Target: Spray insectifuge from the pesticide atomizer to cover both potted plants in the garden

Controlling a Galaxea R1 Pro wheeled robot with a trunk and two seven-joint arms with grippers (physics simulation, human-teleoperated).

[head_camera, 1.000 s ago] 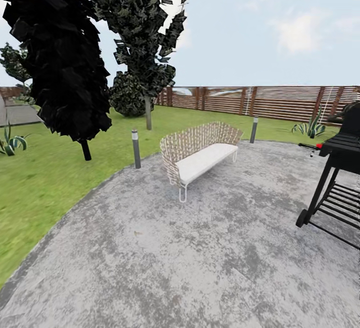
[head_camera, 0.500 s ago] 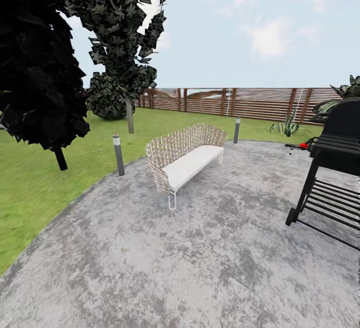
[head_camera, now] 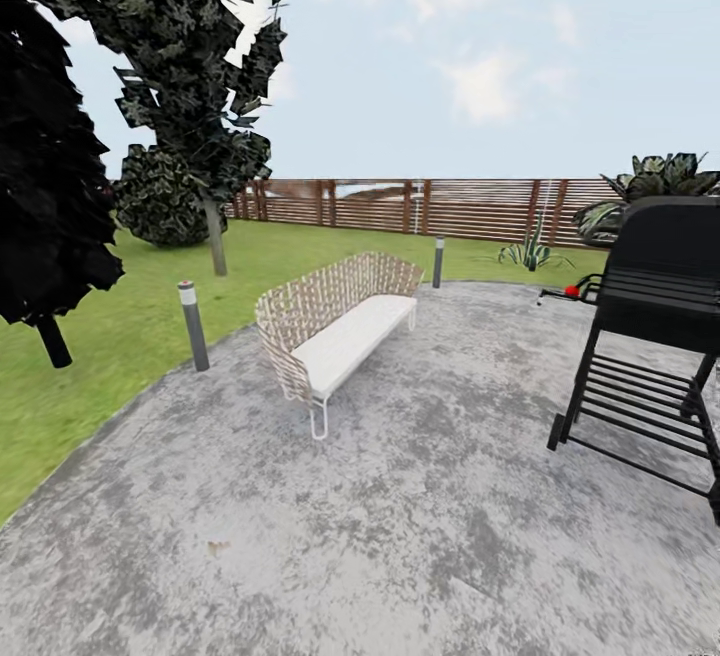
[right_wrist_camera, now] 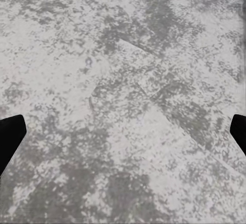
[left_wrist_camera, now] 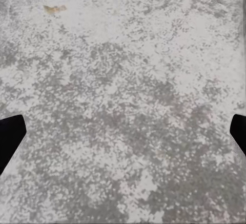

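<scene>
I stand on the round mottled grey patio [head_camera: 400,516] of the garden. At the lawn's far edge, in front of the brown slatted fence [head_camera: 430,206], sits one low potted plant [head_camera: 527,253], a rosette of pointed green leaves. The pesticide atomizer is out of view. My left gripper [left_wrist_camera: 123,137] hangs open over bare paving, its dark fingertips [left_wrist_camera: 9,137] at the picture's edges. My right gripper [right_wrist_camera: 123,137] is open in the same way above the paving, with nothing between its fingers [right_wrist_camera: 9,137].
A woven bench with a white seat [head_camera: 335,331] stands mid-patio. A black wheeled grill [head_camera: 650,336] stands at the right, a small red item [head_camera: 571,289] at its side. Two short bollard lights [head_camera: 193,325] [head_camera: 438,261] line the patio rim. Dark trees [head_camera: 190,86] fill the left lawn.
The camera has turned to the right, so the whole picture has slid left. The grill shows more fully and the far plant sits nearer the middle.
</scene>
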